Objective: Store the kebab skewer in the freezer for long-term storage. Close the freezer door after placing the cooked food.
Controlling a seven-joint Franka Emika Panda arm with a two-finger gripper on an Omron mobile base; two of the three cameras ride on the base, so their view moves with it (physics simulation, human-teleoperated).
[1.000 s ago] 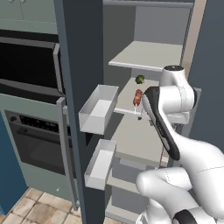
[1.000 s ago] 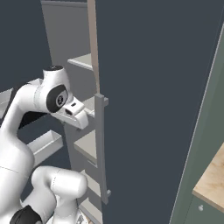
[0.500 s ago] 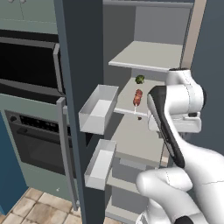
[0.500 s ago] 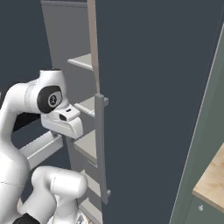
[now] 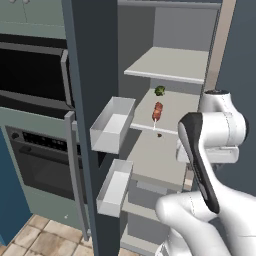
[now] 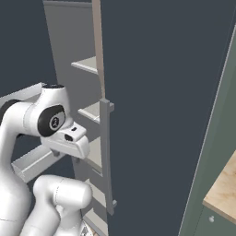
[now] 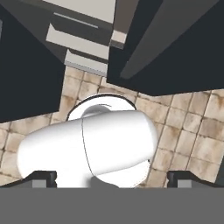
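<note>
Reddish kebab skewer [image 5: 157,112] — far from jaws

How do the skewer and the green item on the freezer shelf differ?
The kebab skewer is long and reddish-brown, chunks on a stick; the green item is small, round and green. The kebab skewer lies nearer the shelf's front edge; the green item sits behind it. Both rest on the same pale freezer shelf, apart.

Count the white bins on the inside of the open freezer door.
2. The upper door bin hangs level with the shelf holding the kebab skewer; the lower door bin sits below it, near the door's bottom. More may be hidden higher up behind the door's edge.
</note>
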